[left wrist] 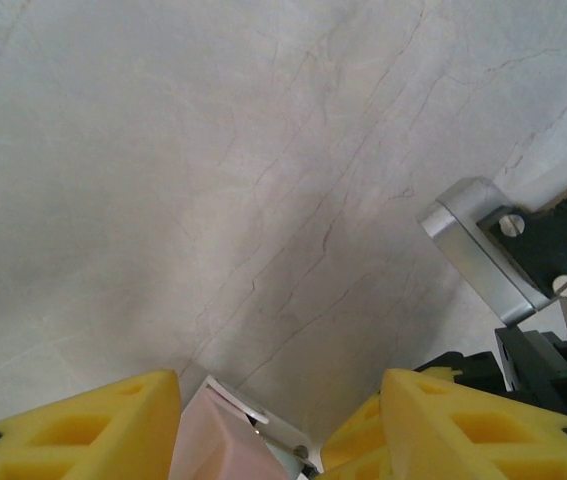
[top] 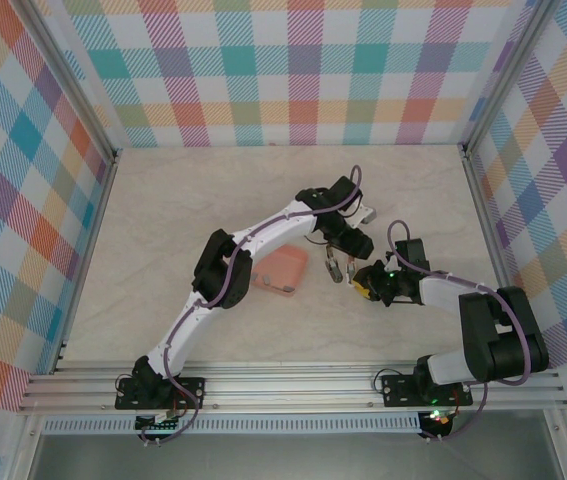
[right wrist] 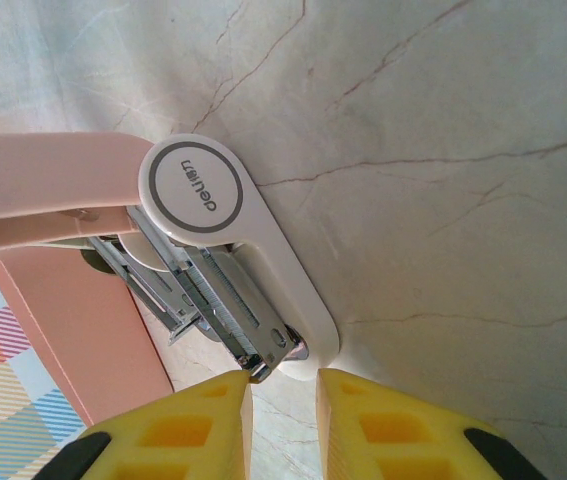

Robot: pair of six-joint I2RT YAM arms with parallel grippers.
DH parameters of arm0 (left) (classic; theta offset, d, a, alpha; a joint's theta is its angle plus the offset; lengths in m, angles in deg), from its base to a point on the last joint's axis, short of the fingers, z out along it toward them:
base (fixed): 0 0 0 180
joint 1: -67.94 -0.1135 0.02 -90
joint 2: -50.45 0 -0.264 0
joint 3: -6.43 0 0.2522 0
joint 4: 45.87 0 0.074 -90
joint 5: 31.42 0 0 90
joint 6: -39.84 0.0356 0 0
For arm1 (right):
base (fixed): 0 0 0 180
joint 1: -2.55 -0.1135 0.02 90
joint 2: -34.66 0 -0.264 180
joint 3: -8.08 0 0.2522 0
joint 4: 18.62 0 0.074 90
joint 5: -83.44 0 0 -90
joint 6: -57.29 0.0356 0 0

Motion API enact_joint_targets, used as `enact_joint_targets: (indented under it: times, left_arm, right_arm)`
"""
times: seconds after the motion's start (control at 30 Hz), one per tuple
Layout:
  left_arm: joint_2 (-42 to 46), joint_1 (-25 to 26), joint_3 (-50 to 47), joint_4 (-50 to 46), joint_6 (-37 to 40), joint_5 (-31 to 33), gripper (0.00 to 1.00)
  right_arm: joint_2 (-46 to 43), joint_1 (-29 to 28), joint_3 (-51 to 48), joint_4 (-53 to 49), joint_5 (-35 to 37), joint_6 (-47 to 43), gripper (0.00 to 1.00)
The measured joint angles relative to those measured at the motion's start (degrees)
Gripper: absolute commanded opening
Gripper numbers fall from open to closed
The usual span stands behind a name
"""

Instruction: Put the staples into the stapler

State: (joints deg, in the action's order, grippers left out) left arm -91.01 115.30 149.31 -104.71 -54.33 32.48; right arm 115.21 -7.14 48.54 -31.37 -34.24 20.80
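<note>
dark grey staples point(right wrist: 233, 310) lay in the open stapler point(right wrist: 198, 190) magazine, strip's end at the nearly closed right jaws, any pinch on it impossible to tell, left jaws half-parted around the pink lid, mostly cut off, salmon tray point(right wrist: 83, 330) partly hidden behind, marbled surface point(right wrist: 443, 250) beneath

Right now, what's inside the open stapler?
Under the raised lid of the stapler, the metal magazine lies bare, holding a ribbed strip that looks like staples. Its rear end is hidden behind the white hinge disc and lid.
</note>
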Motion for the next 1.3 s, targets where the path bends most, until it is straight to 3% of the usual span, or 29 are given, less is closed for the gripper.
enact_joint_targets:
  times: [0.73,1.3]
  left_arm:
    - [4.98,0.68,-6.99,1.53,-0.04,-0.96,0.49]
    - [7.23,0.76,-12.04,3.21,-0.37,-1.92,0.37]
  right_arm:
    - [-1.01,0.00,0.00,-1.14,1.09,-0.42,0.21]
    - [-2.03,0.00,0.00,-2.36,2.21,-0.44,0.21]
